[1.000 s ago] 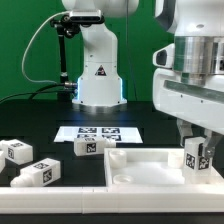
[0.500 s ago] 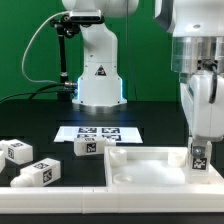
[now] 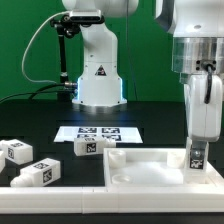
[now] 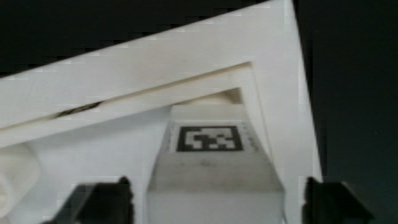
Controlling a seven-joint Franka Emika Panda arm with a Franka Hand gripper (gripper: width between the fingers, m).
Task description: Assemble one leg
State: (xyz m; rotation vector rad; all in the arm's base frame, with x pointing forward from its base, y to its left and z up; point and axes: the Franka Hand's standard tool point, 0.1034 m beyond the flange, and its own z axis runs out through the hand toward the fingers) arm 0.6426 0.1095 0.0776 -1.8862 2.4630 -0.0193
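Note:
A leg (image 3: 198,157), a small white block with a square tag, stands upright in the near corner of the white tray (image 3: 140,165) at the exterior view's right. My gripper (image 3: 199,140) hangs straight above it with a finger on each side of its top. In the wrist view the leg (image 4: 214,170) runs down to the tray's corner (image 4: 107,90). The two dark fingertips (image 4: 111,200) flank it with a thin gap on each side, so the gripper (image 4: 217,205) is open around the leg.
Three more legs lie on the table at the exterior view's left (image 3: 17,151), (image 3: 37,172), (image 3: 88,146). The marker board (image 3: 98,132) lies behind them, in front of the robot base (image 3: 98,75).
The hand has turned about its vertical axis since one second ago, and the leg turned with it. The gripper has opened a little in the last half second.

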